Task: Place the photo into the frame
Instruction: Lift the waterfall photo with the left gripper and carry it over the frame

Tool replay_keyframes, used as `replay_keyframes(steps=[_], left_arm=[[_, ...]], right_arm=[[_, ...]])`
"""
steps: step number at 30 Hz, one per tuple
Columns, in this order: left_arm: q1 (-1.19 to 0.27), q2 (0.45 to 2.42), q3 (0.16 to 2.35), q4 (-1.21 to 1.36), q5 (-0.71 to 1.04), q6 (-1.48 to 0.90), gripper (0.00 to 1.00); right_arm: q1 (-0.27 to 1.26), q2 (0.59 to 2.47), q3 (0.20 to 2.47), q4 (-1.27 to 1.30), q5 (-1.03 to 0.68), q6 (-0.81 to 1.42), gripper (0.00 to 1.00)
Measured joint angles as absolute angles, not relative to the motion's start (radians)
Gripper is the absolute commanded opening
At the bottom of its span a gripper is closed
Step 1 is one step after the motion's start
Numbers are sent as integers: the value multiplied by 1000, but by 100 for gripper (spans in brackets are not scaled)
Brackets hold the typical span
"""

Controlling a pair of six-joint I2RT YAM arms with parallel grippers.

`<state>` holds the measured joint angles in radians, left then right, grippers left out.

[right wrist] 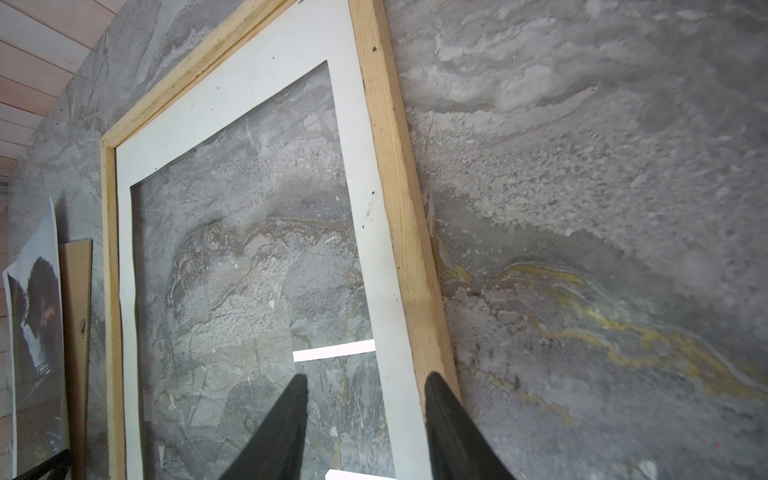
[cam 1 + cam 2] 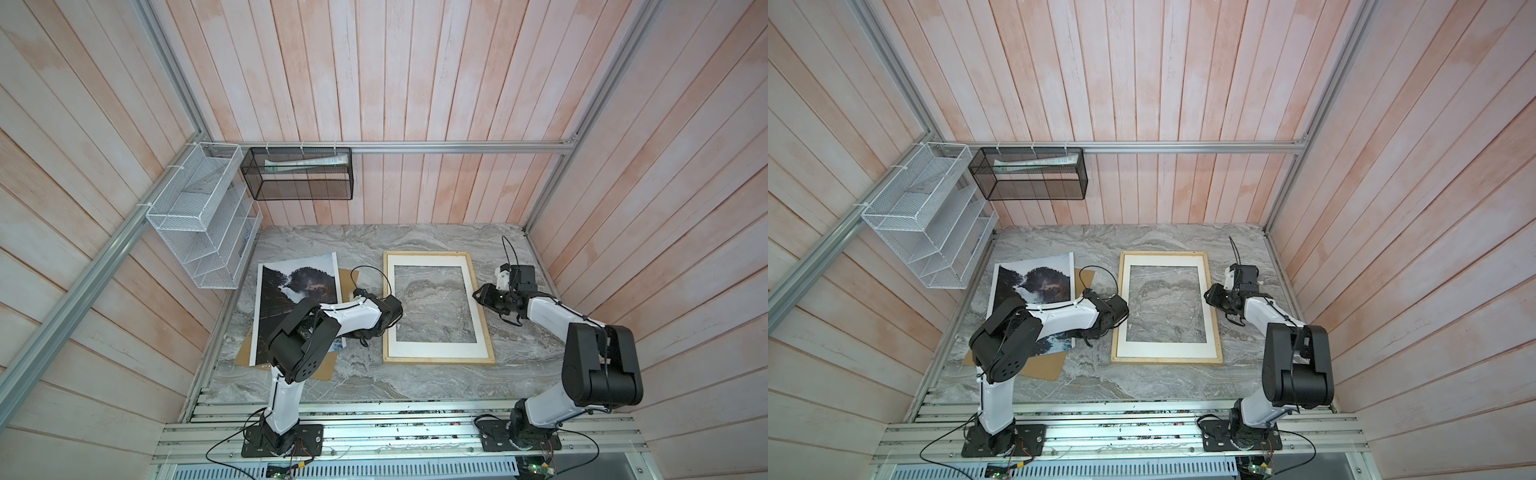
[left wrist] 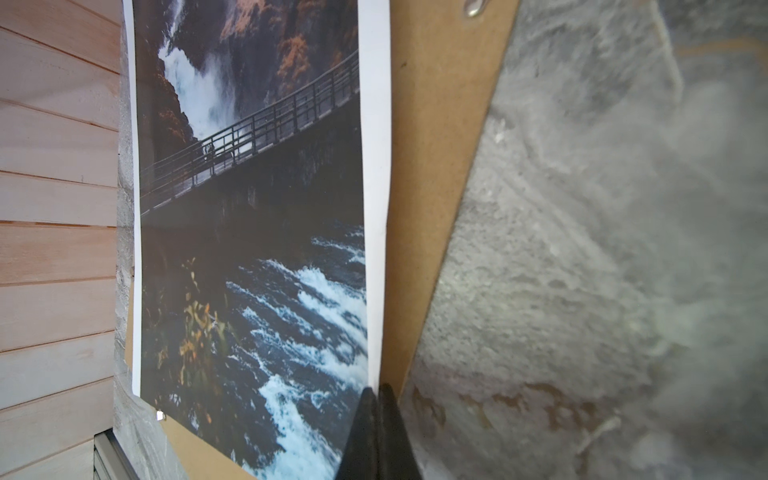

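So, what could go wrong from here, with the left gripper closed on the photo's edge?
1. The left gripper pinches only the thin white edge of the photo; the paper may crease, tear or slip when lifted.
2. The photo lies on the board; dragging it could shift the board too.
3. The right gripper hangs open over the frame and mat; the arriving photo might catch on it or push the mat.
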<state>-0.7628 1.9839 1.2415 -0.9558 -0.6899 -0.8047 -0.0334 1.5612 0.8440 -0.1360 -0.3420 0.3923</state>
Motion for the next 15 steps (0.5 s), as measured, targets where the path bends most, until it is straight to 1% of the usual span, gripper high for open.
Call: replay_keyframes(steps=[9, 15], left_arm=[[-780, 1960, 1262, -954, -689, -759, 0], [-782, 1891, 1300, -953, -673, -683, 0]], right_arm=[[-33, 1561, 837, -134, -342, 392, 48], [-33, 1561, 829, -132, -342, 393, 48]])
